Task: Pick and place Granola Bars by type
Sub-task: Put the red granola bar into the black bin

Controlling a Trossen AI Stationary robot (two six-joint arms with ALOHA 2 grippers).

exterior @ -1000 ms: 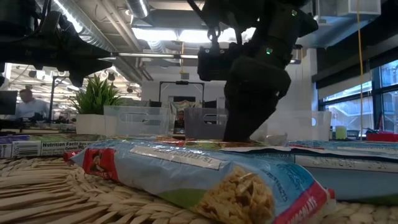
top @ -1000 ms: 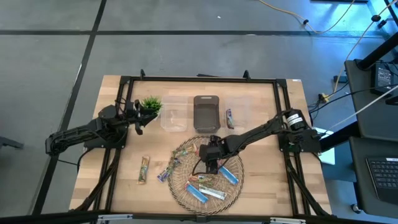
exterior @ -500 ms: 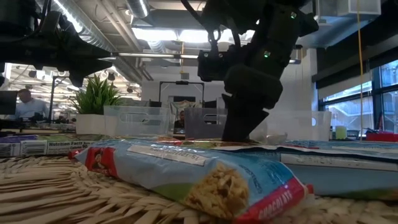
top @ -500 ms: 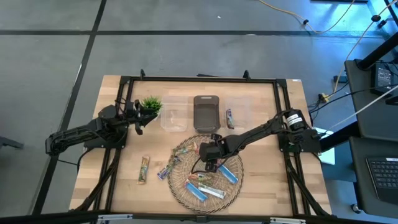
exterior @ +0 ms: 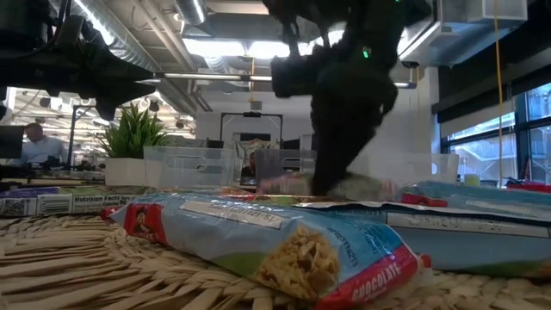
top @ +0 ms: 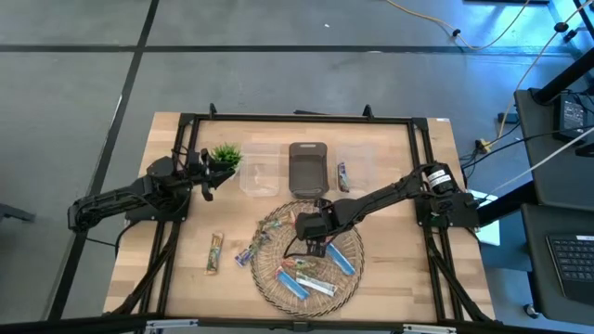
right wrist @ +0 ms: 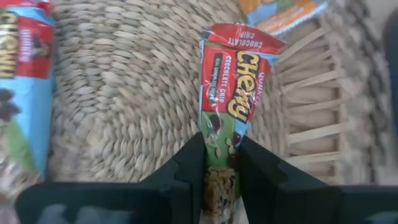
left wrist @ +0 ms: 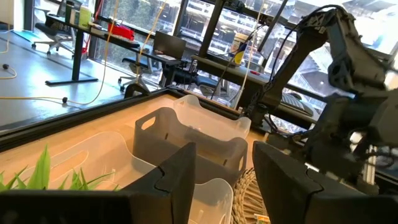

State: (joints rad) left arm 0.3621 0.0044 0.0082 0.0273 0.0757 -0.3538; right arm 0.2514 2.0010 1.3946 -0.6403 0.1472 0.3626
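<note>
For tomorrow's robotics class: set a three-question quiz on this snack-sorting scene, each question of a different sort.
1. True or false: the right claw is shut on a Chewy bar.
2. What lies under that bar? A) woven basket B) grey bin C) bare table
3. Fill in: the left claw waits beside the potted ____.

Key: 1 true; 2 A; 3 plant.
</note>
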